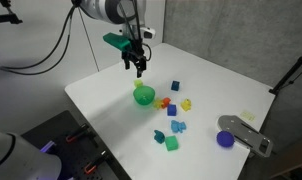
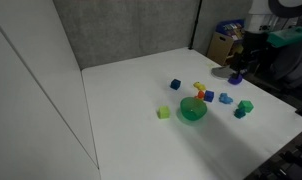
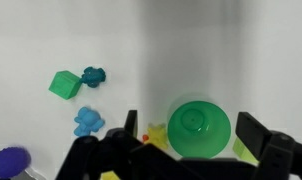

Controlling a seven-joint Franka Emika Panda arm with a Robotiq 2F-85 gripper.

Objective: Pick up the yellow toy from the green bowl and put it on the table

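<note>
The green bowl (image 1: 143, 96) (image 2: 193, 110) stands on the white table (image 1: 106, 100) (image 2: 131, 130). In the wrist view the bowl (image 3: 199, 128) looks empty. A small pale-yellow block, the yellow toy (image 2: 163, 112), lies on the table just beside the bowl. In the wrist view the toy (image 3: 245, 151) is partly hidden by a finger. My gripper (image 1: 138, 68) (image 2: 239, 66) (image 3: 191, 118) hangs above the bowl, open and empty, with its fingers well clear of it.
A red-and-orange toy (image 1: 163, 102) (image 3: 151, 134) sits by the bowl's other side. Blue pieces (image 1: 178, 127), a teal piece (image 3: 92, 75), a green cube (image 1: 172, 143) (image 3: 63, 84) and a purple disc (image 1: 225, 139) lie beyond. A grey tool (image 1: 246, 132) lies near the table edge.
</note>
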